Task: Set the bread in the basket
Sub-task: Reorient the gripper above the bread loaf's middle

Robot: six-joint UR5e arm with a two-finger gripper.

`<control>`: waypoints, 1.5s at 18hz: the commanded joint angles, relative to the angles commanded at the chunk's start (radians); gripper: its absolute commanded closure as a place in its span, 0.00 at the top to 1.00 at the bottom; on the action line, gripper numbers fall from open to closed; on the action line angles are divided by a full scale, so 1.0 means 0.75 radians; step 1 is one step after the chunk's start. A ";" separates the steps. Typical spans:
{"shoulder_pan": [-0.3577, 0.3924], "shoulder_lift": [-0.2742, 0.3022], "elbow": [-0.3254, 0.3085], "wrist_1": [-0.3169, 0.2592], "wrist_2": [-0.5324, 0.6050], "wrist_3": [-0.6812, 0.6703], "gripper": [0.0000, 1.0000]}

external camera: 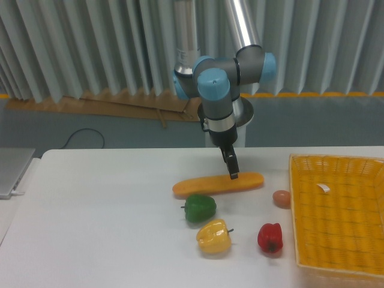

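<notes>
At frame center the gripper (233, 175) tip overlaps the upper edge of the bread (217, 184), which lies flat on the white table (96, 222) above three peppers, with the basket (339, 217) at frame right.

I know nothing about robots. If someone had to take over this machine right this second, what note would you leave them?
Gripper: still high above the table, tips seen against the bread's upper edge toward the right end. From this view I cannot tell whether the jaws are open or shut.
Bread: lying flat on the table, behind the green pepper, not lifted.
Basket: at the right edge of the table, holding only its small white tag.
Under way: the approach to the bread.
Left: grip the loaf, lift it, carry it right past the small tan ball, set it in the basket.
</notes>
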 joint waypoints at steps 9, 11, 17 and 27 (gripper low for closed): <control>-0.065 -0.055 0.031 0.045 0.073 -0.002 1.00; -0.092 -0.053 0.019 0.053 0.145 -0.010 1.00; -0.100 -0.047 -0.032 0.055 0.145 -0.024 1.00; -0.096 -0.080 -0.039 0.057 0.155 -0.088 1.00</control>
